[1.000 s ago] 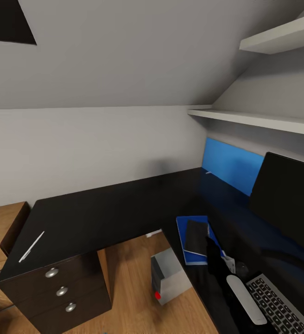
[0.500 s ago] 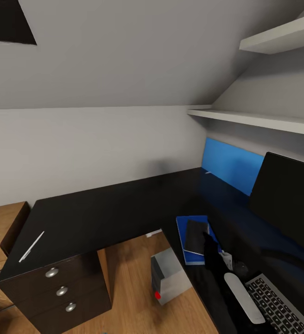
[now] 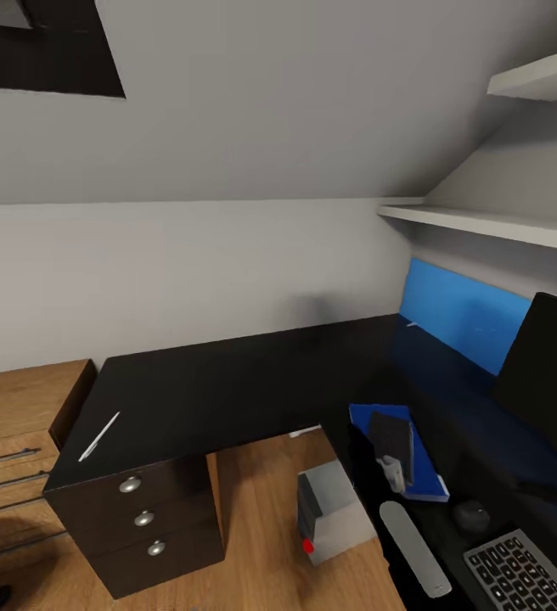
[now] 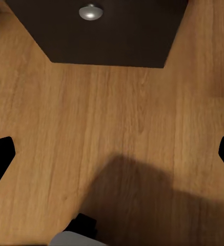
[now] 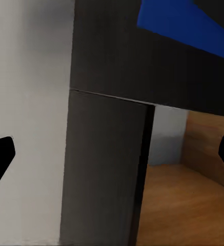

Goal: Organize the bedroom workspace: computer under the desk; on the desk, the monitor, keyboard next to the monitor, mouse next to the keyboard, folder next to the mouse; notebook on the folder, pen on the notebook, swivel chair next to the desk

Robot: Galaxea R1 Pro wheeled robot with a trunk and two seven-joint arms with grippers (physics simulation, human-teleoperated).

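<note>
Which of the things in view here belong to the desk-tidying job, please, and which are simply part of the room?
Part of the job:
desk
pen
folder
notebook
mouse
keyboard
monitor
computer

Simply there:
blue wall panel
shelves
light-wood cabinet

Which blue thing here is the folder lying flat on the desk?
The bright-blue rectangular folder lying flat on the long black desk, with the dark notebook on it. The other, the blue panel, stands upright against the wall.
</note>
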